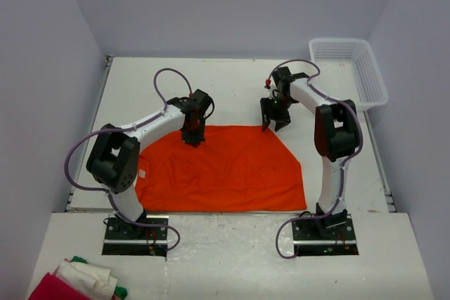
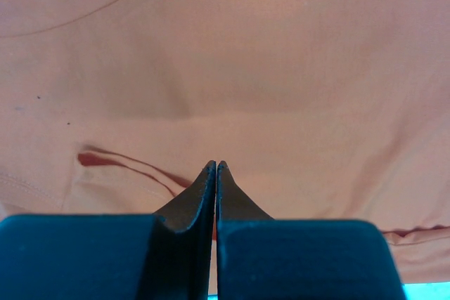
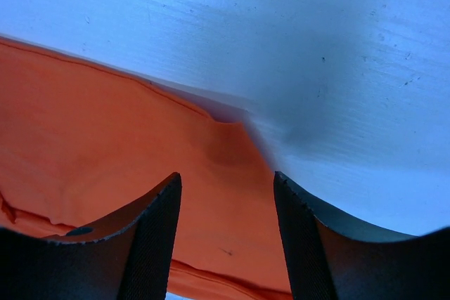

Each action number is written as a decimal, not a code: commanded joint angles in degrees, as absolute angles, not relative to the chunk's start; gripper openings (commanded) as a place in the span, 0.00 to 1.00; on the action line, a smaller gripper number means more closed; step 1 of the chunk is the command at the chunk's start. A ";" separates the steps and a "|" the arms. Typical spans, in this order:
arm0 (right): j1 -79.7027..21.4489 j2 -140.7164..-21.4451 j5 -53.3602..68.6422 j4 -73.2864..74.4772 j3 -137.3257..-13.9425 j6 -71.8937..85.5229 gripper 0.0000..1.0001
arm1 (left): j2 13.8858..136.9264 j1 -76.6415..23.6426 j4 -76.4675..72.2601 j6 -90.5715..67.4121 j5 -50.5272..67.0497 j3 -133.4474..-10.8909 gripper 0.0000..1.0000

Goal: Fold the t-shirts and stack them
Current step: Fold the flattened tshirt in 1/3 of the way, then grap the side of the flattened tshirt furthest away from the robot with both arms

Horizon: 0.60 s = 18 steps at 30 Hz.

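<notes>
- Progress check: looks early to me. One orange t-shirt (image 1: 225,170) is lying spread out on the table (image 1: 232,82) between the two arms, and it's wide and mostly flat, not a tidy folded packet.
- Its outline is a rough trapezoid with no sleeves sticking out, so maybe something got tucked in, but I can't say for sure.
- I can't spot a stack of folded shirts anywhere. There's just a bunched red, white and green cloth pile (image 1: 77,282) at the near left corner and a white basket (image 1: 351,68) at the far right.
- The left gripper (image 1: 193,138) hovers just above the shirt, just inside its far edge, with its fingers (image 2: 190,201) pressed tight together. Can't tell whether any cloth is caught between them.
- The right gripper (image 1: 274,123) hangs over the far right corner, with its jaws spread on either side of the hem and nothing pinched.
- My guess at what's left is pretty much everything: grab that far edge, make the folds, then stack.
</notes>
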<state>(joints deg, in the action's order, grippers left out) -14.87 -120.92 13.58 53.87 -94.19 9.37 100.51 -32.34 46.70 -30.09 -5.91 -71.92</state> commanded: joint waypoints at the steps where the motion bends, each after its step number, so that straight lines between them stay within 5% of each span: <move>1: -14.59 -121.64 15.47 54.23 -95.09 8.26 0.56 | 99.58 -32.61 45.35 -28.04 -4.75 -75.23 0.00; 14: -13.89 -126.12 21.88 59.50 -100.20 8.00 0.52 | 97.65 -32.52 46.93 -27.51 -5.63 -75.41 0.00; 18: -13.80 -126.82 21.71 59.41 -99.93 8.26 0.41 | 97.56 -32.52 47.20 -27.25 -5.80 -75.76 0.00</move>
